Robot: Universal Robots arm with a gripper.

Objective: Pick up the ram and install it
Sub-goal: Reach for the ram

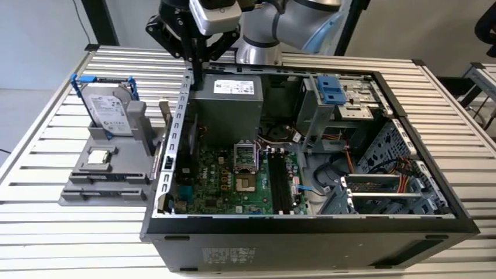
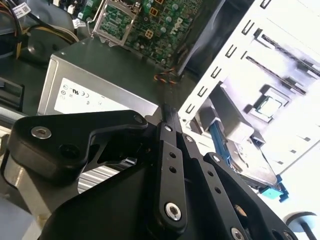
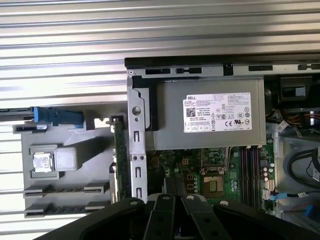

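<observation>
**Item: open computer case on slatted surface, arm overhead**

Surface and room: Surface (image 1: 69, 238) of pale metal slats, ribbed lengthwise. Plain light floor at the exterior view's left, with dark uprights behind. A second slatted bench (image 1: 484, 75) is at the exterior view's right edge.

Case (image 1: 310, 225): black tower lying on its side, lid off, sheet-metal walls punched with slots. Inside:
- Grey boxy power supply (image 1: 229, 102) with a white label.
- Green motherboard (image 1: 220, 174).
- Long black slots (image 1: 280, 180), bare.
- Orange and blue cables near the perforated drive cage.

Holder (image 1: 108, 171): matt grey moulded block, touching the case on the exterior view's left. It carries:
- A silver drive (image 1: 108, 110) on blue rails, standing upright.
- A small square silver chip (image 1: 99, 157) in a recess.

Ram (image 1: 165, 125): thin flat stick, green-edged in the first wrist view (image 3: 119, 155). It stands on its long edge in the holder, just beside the case wall. Nothing grips it.

Arm (image 1: 271, 23): silver-grey tubes, pale blue joint cap, reaching down from the far side of the surface.

Tool (image 1: 199, 77): black, angular, bolted links, pointing straight down. It hangs above the case wall by the power supply's corner, up from the ram and apart from it. Its fingers (image 2: 165, 112) lie together with nothing between them.
</observation>
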